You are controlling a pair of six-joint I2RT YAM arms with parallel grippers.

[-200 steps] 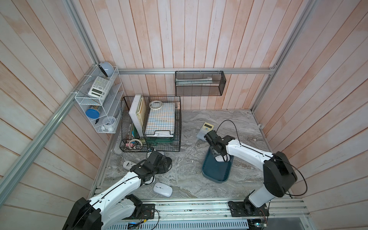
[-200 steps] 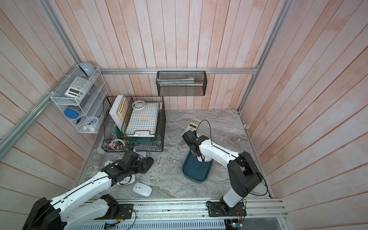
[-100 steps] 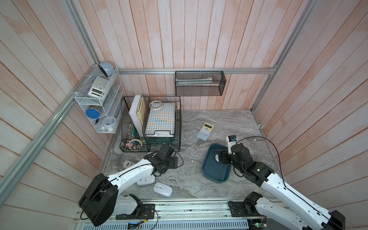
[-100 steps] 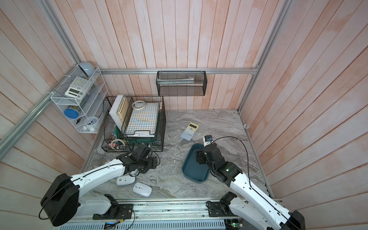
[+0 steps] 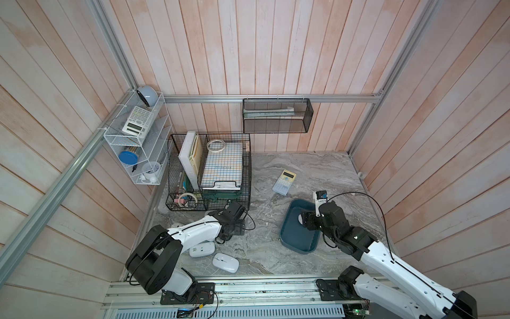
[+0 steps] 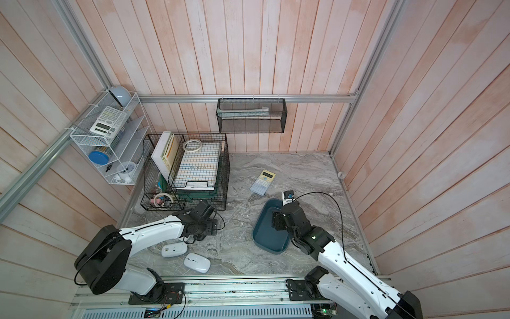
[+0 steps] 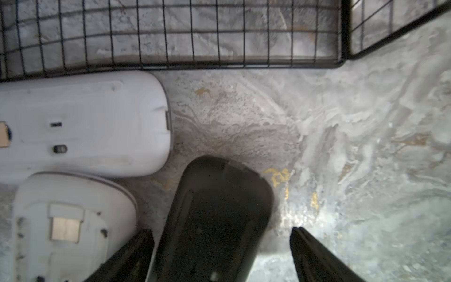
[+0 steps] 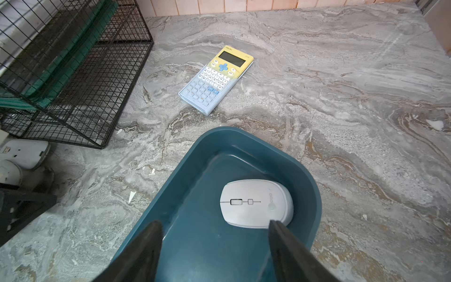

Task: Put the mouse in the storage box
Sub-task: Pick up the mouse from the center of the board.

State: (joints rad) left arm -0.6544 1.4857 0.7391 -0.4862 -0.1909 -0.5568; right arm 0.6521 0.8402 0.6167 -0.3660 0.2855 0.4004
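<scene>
Well, one white mouse (image 8: 253, 203) lies buttons-up on the floor of the single teal storage box (image 8: 195, 166), at the end nearest the calculator. The right claw (image 8: 215, 222) hangs over the box with both fingers spread wide and nothing between them. The mouse sits just past their tips. Across the marble table (image 5: 317, 171) the left claw (image 7: 222, 230) is down low astride a black mouse (image 7: 214, 195). Its fingers are apart, one close to the mouse's side, the other with bare marble between, so it has no grip. Beside that lie two more white ones, bellies up: an upturned mouse (image 7: 83, 124) along the foot of the one black wire basket (image 8: 73, 97), and a second upturned mouse (image 7: 70, 227) just next to it. Nearer the front rail are a belly-up mouse (image 5: 202, 249) and an upright mouse (image 5: 225, 262), close together. With another white one mostly hidden behind the left arm, that makes seven mice by my count. I see two calculators: a yellow-and-blue calculator (image 5: 284, 182) on the marble between basket and box, and a white calculator (image 5: 137, 121) in the white wall rack (image 5: 121, 140). The basket holds two tape rolls, a tape roll (image 5: 216, 145) up top and a lower tape roll (image 5: 187, 198).
</scene>
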